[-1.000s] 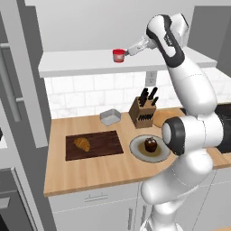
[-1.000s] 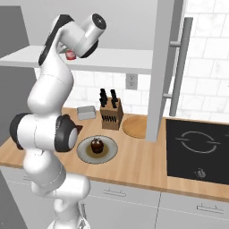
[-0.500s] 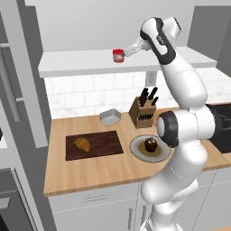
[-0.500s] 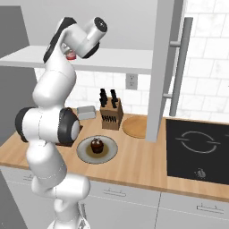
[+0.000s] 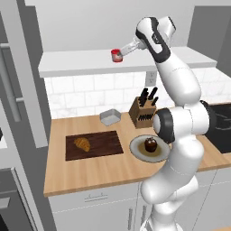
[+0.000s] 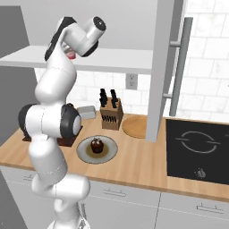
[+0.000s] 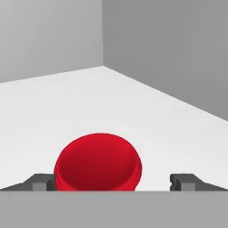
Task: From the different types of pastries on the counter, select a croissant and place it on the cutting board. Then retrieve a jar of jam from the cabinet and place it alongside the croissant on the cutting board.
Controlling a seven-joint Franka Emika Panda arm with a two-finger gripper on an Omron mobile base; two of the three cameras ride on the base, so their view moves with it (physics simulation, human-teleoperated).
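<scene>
Up on the white cabinet point(image 5: 76, 63) ledge, upper middle, I've got my gripper point(image 7: 113, 181) spread wide around the jar of jam point(image 7: 97, 162).

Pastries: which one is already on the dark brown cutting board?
The golden-brown croissant, lying on the cutting board. The dark round cupcake sits on the grey plate.

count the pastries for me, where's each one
2. The croissant lies on the cutting board; the cupcake sits on the grey plate right of the board. The arm may hide others.
</scene>
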